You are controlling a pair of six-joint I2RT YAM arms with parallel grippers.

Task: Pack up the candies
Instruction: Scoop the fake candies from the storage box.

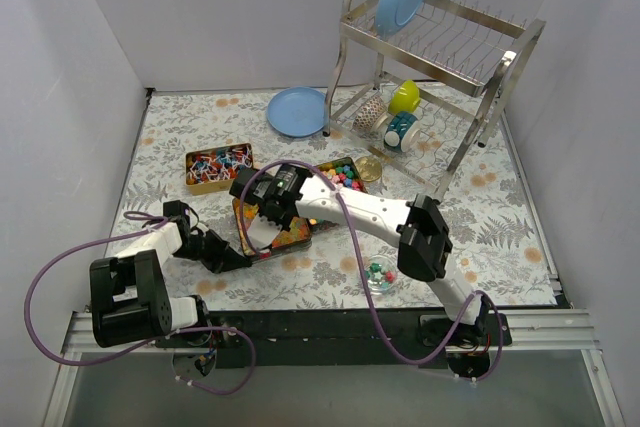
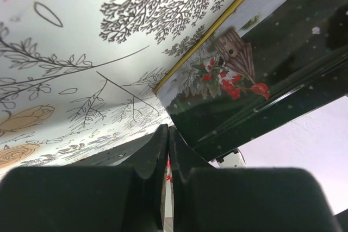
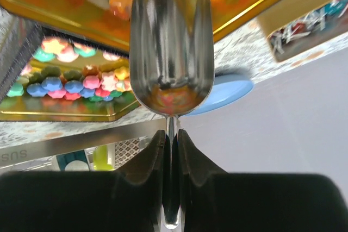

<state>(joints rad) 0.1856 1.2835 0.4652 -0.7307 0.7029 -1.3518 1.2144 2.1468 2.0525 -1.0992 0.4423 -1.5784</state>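
Tins [image 1: 217, 168], plate [image 1: 297, 111], rack [image 1: 470, 57] on floral table [image 1: 500, 217]

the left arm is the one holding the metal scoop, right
Not the left. The right arm is holding it: in the right wrist view the right fingers are shut on the thin handle of the metal scoop. It is indeed a metal scoop.

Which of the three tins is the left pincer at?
The middle tin, the nearest one; the left pincer is at its corner. The wrapped-sweets tin and the loose-candies tin lie farther back.
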